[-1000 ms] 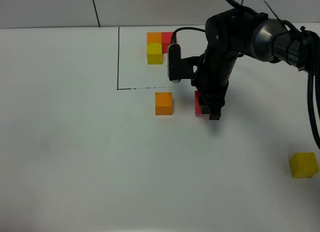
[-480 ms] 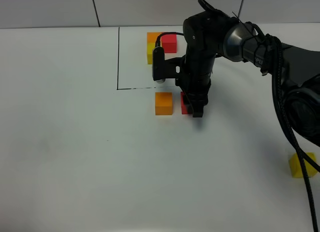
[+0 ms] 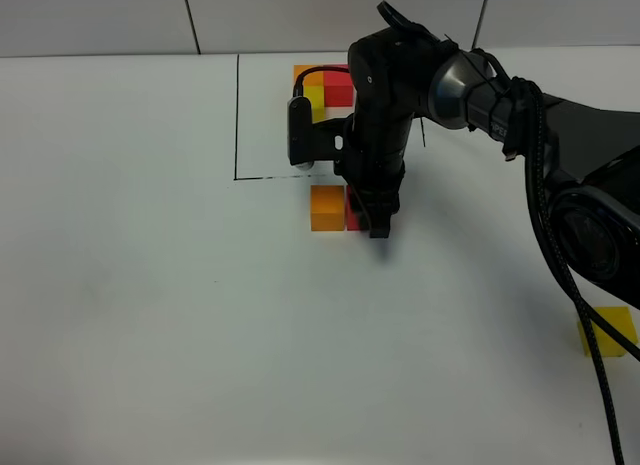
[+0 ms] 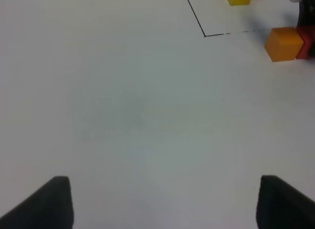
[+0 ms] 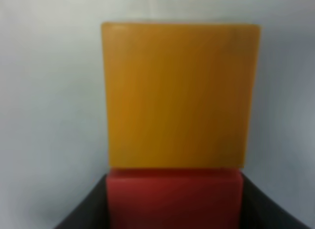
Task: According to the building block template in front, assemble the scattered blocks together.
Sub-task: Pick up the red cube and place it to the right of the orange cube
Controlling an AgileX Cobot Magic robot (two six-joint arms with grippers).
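The left pincer [image 4: 165, 203] hangs spread and empty over the worktop [image 3: 120, 285], well left of the orange block [image 3: 327, 207]. The red block [image 3: 352, 215] touches the right face of the orange block, pinched by the right pincer [image 3: 377, 223]. Before opening, I would check that the faces sit flush as in the template [image 3: 322, 87] behind the orange block, then release slowly and rise straight. The yellow block [image 3: 606, 331] lies far right.
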